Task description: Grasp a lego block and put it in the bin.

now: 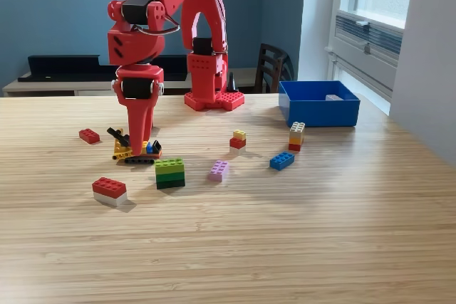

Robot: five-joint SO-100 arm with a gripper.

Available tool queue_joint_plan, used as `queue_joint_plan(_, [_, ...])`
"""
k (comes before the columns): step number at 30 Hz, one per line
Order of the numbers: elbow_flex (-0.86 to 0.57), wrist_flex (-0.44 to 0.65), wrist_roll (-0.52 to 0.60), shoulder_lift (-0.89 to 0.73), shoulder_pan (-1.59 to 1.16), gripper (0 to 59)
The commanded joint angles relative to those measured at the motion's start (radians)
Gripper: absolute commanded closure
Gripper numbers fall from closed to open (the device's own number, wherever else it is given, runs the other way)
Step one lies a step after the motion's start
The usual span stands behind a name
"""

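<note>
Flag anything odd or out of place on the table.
Nothing damaged or spilled. Lego bricks lie loose across the table; the bin sits upright. The gripper is down over the small yellow-and-black vehicle model; whether its jaws grip it can't be told.

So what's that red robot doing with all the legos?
The red robot arm has its gripper down on the table, right at a little yellow and black lego digger. Whether it has actually grabbed it is hard to tell from here. Other bricks lie scattered around: a green stack, a red and white one, a pink one and a blue one. The blue bin waits on the exterior view's right, with something pale already inside.
</note>
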Motion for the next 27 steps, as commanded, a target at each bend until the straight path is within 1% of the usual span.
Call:
queue_joint_plan(1, [0.009, -0.009, 0.006, 0.009, -0.017, 36.9])
queue_joint_plan(6, [0.011, -0.012, 0.017, -0.003, -0.017, 37.3])
queue_joint_plan(15, [-0.114, 0.074, 0.061, -0.127, 0.003, 41.8])
queue_joint_plan(16, [-0.120, 0.077, 0.063, -0.135, 0.003, 43.1])
queue_joint_plan(22, [-0.133, 0.075, 0.103, -0.149, 0.005, 58.5])
queue_joint_plan(27, [-0.147, 0.071, 0.138, -0.143, 0.009, 58.6])
